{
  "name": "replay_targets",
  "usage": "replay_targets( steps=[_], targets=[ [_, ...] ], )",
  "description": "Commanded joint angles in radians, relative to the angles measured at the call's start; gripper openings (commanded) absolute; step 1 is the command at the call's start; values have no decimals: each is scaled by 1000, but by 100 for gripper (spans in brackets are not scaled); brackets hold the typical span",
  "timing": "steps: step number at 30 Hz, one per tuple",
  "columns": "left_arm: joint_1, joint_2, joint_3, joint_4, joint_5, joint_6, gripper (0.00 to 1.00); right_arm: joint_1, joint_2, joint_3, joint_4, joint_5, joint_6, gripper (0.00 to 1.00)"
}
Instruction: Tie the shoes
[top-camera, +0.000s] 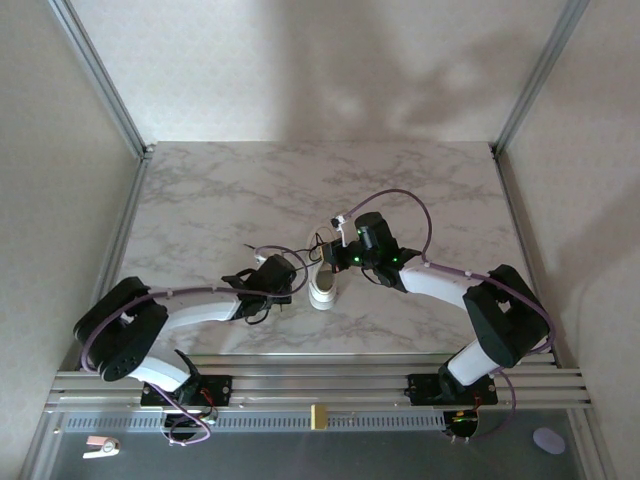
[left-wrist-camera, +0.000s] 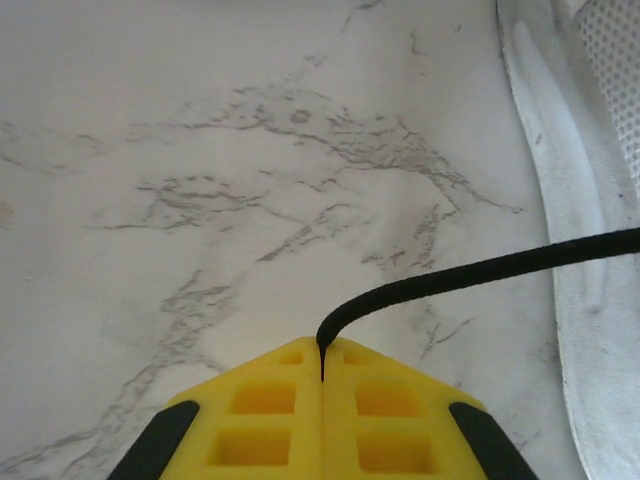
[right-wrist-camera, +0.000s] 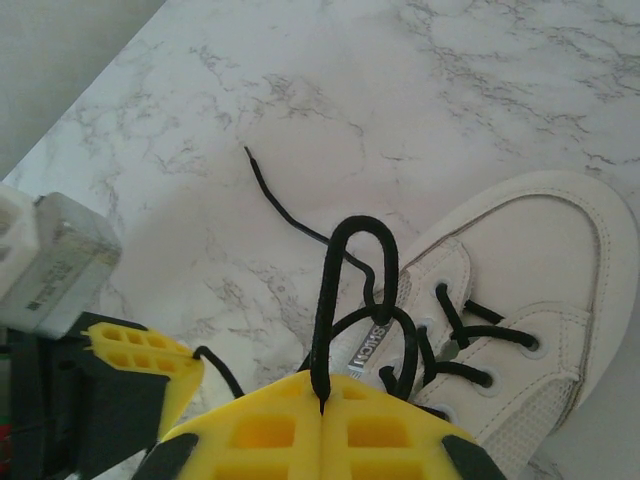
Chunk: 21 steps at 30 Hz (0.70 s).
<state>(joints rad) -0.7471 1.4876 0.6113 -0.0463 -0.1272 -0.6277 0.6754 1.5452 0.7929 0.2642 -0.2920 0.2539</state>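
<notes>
Shoe: we are seeing the white shoe (top-camera: 325, 287) sitting on the marble table (top-camera: 250, 190), a little below the centre of the top frame, between the two grippers.
Left gripper: the left gripper (left-wrist-camera: 322, 352) is sitting just left of the shoe in the top view. Its own camera is showing us the yellow fingers pressed together and pinching the black lace (left-wrist-camera: 480, 272) at their tips.
Right gripper: the right gripper (right-wrist-camera: 322, 397) is hovering at the shoe's upper right in the top view. Its own camera is showing us its fingers closed together on a loop (right-wrist-camera: 350, 265) of the lace, which is rising from the tips toward the middle of the frame.
Left wrist view: the lace is curving up from the fingertips and running to the right edge of the frame. It is crossing the shoe's white side, which is lining the right margin.
Right wrist view: here we are getting the lacing itself, with eyelets (right-wrist-camera: 487, 379) and black crossings at the lower right. A free lace end (right-wrist-camera: 262, 180) is lying on the table up and left of the loop. The left gripper's yellow finger is showing at the lower left, with a strand curving toward it.
Top view: this one is giving us the layout, with both arms (top-camera: 440, 285) bending in from the bottom corners toward the shoe. The lace is looking too thin there for us to follow.
</notes>
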Motion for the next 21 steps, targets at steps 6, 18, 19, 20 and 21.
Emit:
replay_targets(
  steps=[6,18,19,20,21],
  targets=[
    [44,113,92,-31,112,40,0,-6,-36,10,8,-15,-8,0],
    [110,217,261,-106,67,11,0,-6,-38,7,13,-33,-10,0],
    [122,224,276,-111,64,12,0,-6,-37,7,13,-35,-11,0],
    [132,234,292,-115,62,15,0,-7,-37,7,13,-36,-11,0],
    [143,250,310,-119,67,22,0,-6,-37,7,15,-39,-10,0]
  ],
)
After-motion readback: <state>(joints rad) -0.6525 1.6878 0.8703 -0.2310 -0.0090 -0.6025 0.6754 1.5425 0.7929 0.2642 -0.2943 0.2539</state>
